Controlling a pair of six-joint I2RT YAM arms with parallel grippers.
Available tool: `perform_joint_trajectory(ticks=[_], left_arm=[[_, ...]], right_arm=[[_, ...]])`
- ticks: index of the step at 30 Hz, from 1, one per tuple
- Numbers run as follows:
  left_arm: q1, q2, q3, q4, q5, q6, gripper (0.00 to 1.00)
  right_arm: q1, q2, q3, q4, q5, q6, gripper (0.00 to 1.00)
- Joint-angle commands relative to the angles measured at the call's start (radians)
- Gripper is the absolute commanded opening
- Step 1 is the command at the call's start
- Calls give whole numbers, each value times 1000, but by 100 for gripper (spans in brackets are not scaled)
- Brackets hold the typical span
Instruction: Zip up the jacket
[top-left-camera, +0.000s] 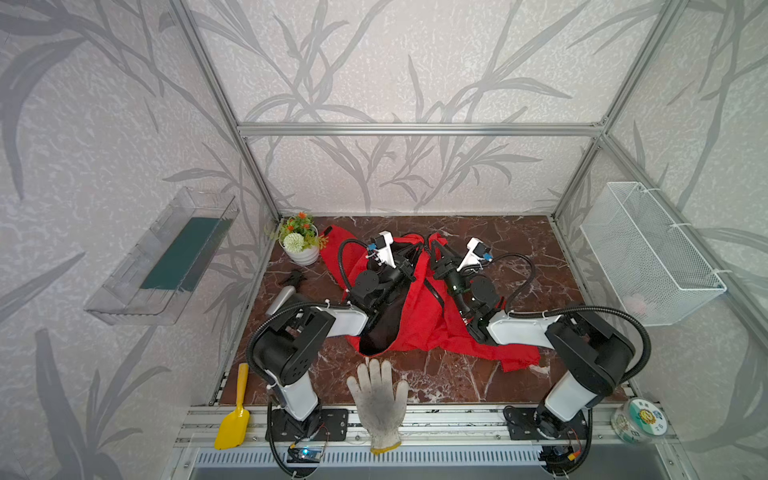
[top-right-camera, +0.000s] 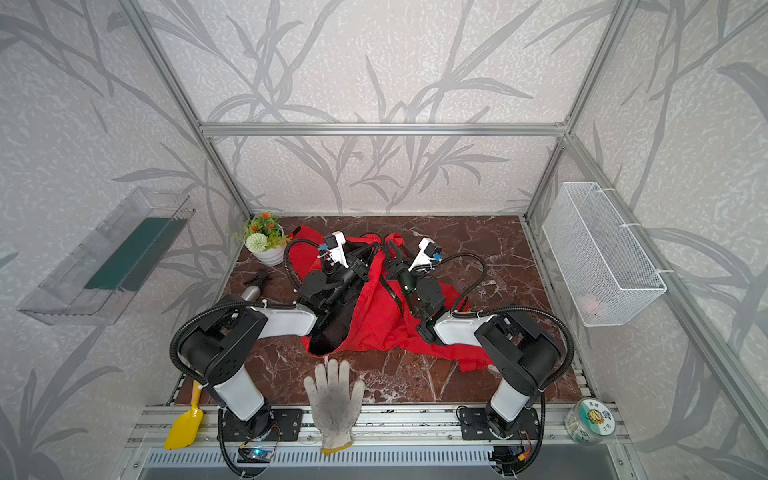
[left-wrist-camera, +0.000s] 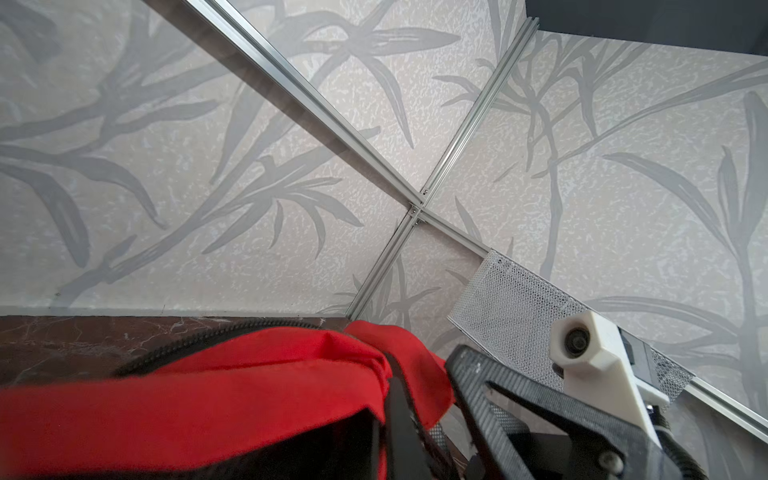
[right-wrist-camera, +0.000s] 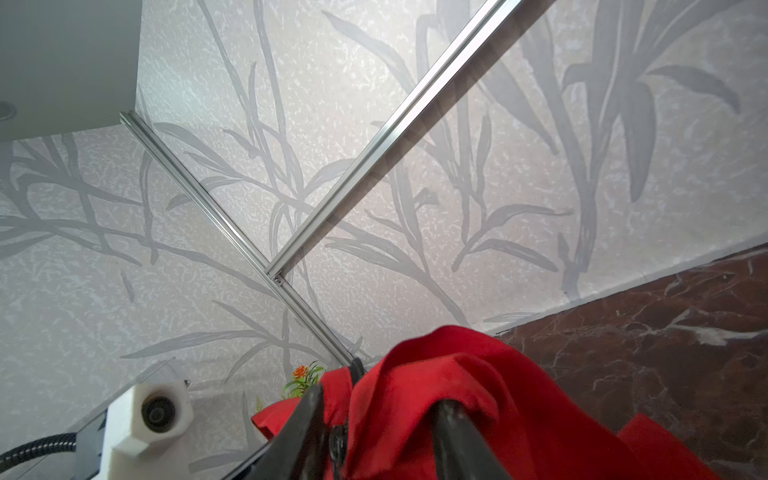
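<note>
The red jacket (top-left-camera: 419, 320) (top-right-camera: 374, 316) lies crumpled in the middle of the marble table, its black lining showing at the near left. Both grippers meet at its raised far end. My left gripper (top-left-camera: 415, 253) (left-wrist-camera: 399, 411) is shut on a fold of red fabric (left-wrist-camera: 208, 395) beside the black zipper teeth (left-wrist-camera: 208, 336). Just to the right of it, my right gripper (top-left-camera: 434, 251) (right-wrist-camera: 380, 430) stands with its fingers (right-wrist-camera: 307, 424) apart. Loose jacket cloth (right-wrist-camera: 436, 374) drapes between and over them, and a black zipper piece (right-wrist-camera: 336, 444) sits by the one finger.
A white work glove (top-left-camera: 378, 399) lies at the near edge, a yellow scoop (top-left-camera: 232, 419) at the near left. A flower pot (top-left-camera: 301, 245) stands and a spray bottle (top-left-camera: 286, 291) lies at the far left. A wire basket (top-left-camera: 648, 253) hangs on the right wall, a clear tray (top-left-camera: 166, 257) on the left.
</note>
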Motion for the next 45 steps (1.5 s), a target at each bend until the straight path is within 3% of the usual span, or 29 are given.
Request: perform_joint_trajectory(ticks=[1, 6, 11, 16, 20, 25, 26, 30, 37, 45], left_arm=[[1, -34, -14, 10, 11, -12, 0], [3, -40, -13, 10, 14, -16, 0], [3, -45, -10, 10, 14, -25, 0], [1, -47, -2, 9, 14, -32, 0], [1, -56, 5, 10, 12, -36, 0], [3, -64, 10, 10, 13, -41, 0], [2, -65, 9, 9, 13, -43, 0], [1, -71, 5, 10, 15, -45, 0], [3, -75, 7, 10, 20, -61, 0], [4, -81, 11, 11, 15, -58, 0]], right_arm=[[-1, -55, -29, 52, 24, 0, 52], [10, -126, -92, 22, 38, -22, 59], [22, -268, -130, -204, 28, -129, 63], [58, -418, 3, -722, -26, -543, 63], [73, -451, 70, -908, -80, -859, 64], [75, -441, 50, -925, -128, -1360, 65], [75, -432, 30, -903, -138, -1500, 70], [54, -367, -11, -750, -114, -1740, 77], [-13, -382, 31, -768, -239, -1812, 76], [-79, -460, 102, -947, -320, -1851, 76]])
